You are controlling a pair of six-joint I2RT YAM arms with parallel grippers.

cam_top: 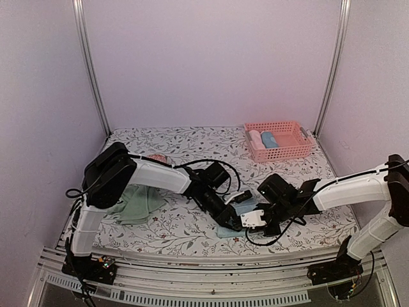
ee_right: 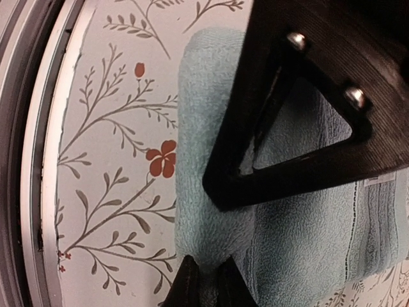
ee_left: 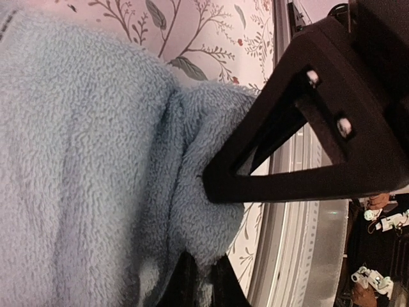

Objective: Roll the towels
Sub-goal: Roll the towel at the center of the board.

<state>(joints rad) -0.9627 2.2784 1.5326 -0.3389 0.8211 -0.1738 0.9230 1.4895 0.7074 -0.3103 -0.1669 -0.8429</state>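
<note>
Lower centre of top view: light blue towel [cam_top: 225, 232] sits where both your arms meet.
- Left gripper [ee_left: 203, 281]: fingers narrow, pinching folded end, likely to anchor roll.
- Right gripper [ee_right: 204, 281]: fingers narrow at rolled edge; you cannot tell if cloth is caught.
- Sage green towel [cam_top: 137, 203]: lies unrolled, left.

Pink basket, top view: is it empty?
No, the pink basket at the table's far right holds two rolled cloths side by side, a pale roll and a blue roll.
</note>
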